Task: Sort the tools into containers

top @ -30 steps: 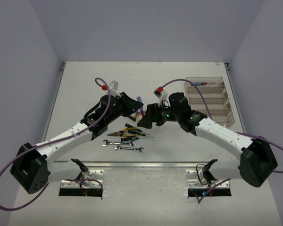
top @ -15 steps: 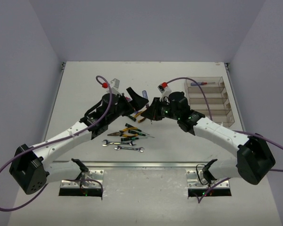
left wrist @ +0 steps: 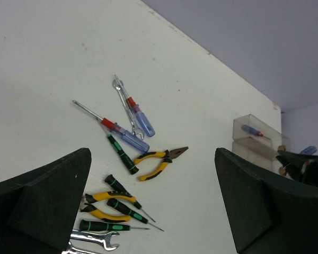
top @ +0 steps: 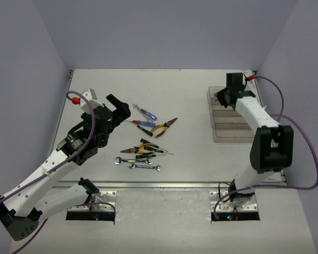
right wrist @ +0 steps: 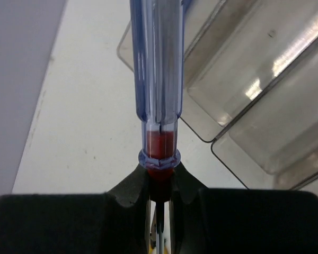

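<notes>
Right end effector [right wrist: 159,182] clamped on blue-handled screwdriver [right wrist: 156,79] at red collar [right wrist: 159,144], at containers [right wrist: 238,69] edge, far-right corner of counter [right wrist: 85,132]. Light, stiff, likely slick plastic (collar grip sensible). Left end effector [left wrist: 153,206] wide open, empty.

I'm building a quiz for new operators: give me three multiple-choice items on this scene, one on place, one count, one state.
1. Where is the right gripper? A by the wrenches; B at the bins; C at the near edge.
2. How many blue screwdrivers lie on the table? A none; B five; C two.
3. The right gripper is: A shut on a screwdriver; B open; C shut on pliers.
Key: B, bins show right by its fingers; C, the left wrist view shows two; A, the fingers clamp its red collar.
</notes>
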